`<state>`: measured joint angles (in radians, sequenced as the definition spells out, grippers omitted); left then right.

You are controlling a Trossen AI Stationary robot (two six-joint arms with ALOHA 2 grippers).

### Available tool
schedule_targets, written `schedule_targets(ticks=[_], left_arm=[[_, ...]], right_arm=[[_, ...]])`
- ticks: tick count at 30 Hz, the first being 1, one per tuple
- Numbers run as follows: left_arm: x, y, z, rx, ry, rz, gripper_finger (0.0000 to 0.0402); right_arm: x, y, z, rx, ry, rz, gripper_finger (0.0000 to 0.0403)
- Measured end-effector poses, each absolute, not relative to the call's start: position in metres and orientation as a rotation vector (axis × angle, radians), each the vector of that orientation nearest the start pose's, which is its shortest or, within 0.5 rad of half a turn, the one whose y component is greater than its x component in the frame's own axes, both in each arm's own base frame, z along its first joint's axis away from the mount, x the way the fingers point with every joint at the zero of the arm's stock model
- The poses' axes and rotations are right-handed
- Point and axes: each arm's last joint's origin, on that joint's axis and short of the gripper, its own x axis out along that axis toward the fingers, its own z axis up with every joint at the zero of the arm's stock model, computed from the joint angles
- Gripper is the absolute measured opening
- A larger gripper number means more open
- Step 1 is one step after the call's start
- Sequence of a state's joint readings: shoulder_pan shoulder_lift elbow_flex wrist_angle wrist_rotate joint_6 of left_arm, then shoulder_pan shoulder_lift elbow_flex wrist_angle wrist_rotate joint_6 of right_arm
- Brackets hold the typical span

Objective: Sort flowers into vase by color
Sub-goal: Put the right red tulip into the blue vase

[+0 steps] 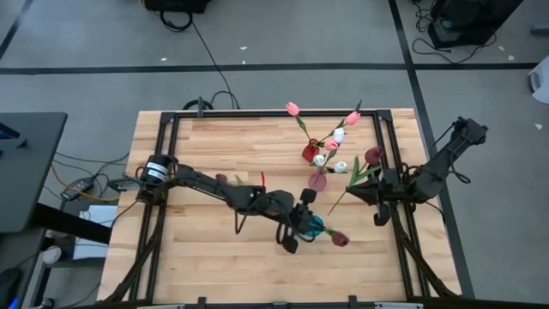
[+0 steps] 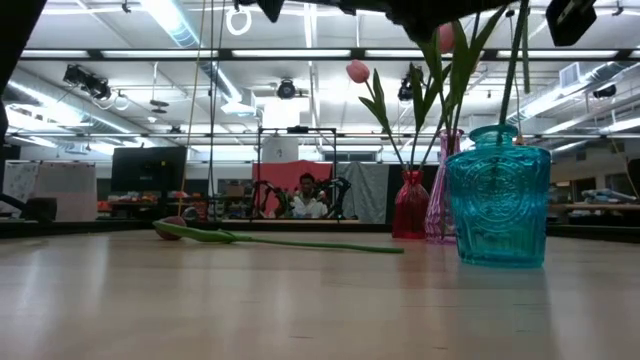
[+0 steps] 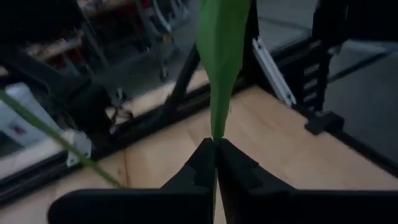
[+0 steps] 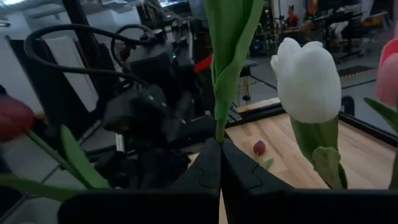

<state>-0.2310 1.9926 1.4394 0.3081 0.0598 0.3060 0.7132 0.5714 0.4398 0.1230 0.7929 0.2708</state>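
Left gripper (image 1: pixel 302 225), over the table's near middle, clamped on a thin green stem with a dark maroon head (image 1: pixel 340 239) lying just to its outer side. Directly beneath that pincer, the teal pressed-glass vase (image 2: pixel 497 193). Fingertips (image 3: pixel 214 149) pinched flat together with the leaf rising straight out between them.

Right gripper (image 1: pixel 360 192), near the table's right rail, likewise clenched on a second green stem (image 4: pixel 219 124), its maroon tulip head (image 1: pixel 374 155) up and beyond the fingers. Just past that pincer, a white tulip head (image 4: pixel 308 81); beyond it, the red glass vase (image 1: pixel 310 153) and pale pink glass vase (image 1: pixel 317 181) already stocked with pink and white blooms.

Probably very light, springy, wire-cored, so prone to swing and droop. Best taken low on bare stem, clear of slippery leaves; soft heads easily crushed. One more maroon tulip (image 2: pixel 172 228) lying flat on the wooden table (image 1: pixel 206 154), well apart from both.
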Motion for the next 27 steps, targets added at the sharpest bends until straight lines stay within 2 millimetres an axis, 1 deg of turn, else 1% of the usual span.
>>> schedule_targets(ticks=[8, 12, 16, 20, 24, 27], left_arm=[[0.436, -0.094, 0.235, 0.320, 0.038, -0.308, 0.0014], [0.429, -0.087, 0.232, 0.304, -0.069, -0.280, 0.0014], [0.426, -0.082, 0.227, 0.293, -0.088, -0.269, 0.0014], [0.426, -0.079, 0.232, 0.297, -0.154, -0.250, 0.0014], [0.426, -0.076, 0.233, 0.277, -0.164, -0.245, 0.0014], [0.426, -0.076, 0.232, 0.253, -0.146, -0.256, 0.0014]], right_arm=[[0.129, 0.085, 0.272, 0.239, -0.046, -0.196, 0.0008], [0.123, 0.094, 0.274, 0.231, -0.062, -0.202, 0.0009], [0.116, 0.099, 0.274, 0.228, -0.061, -0.239, 0.0009], [0.113, 0.104, 0.273, 0.244, -0.057, -0.229, 0.0009], [0.114, 0.109, 0.269, 0.249, -0.045, -0.236, 0.0009], [0.118, 0.116, 0.263, 0.251, -0.025, -0.216, 0.0009]])
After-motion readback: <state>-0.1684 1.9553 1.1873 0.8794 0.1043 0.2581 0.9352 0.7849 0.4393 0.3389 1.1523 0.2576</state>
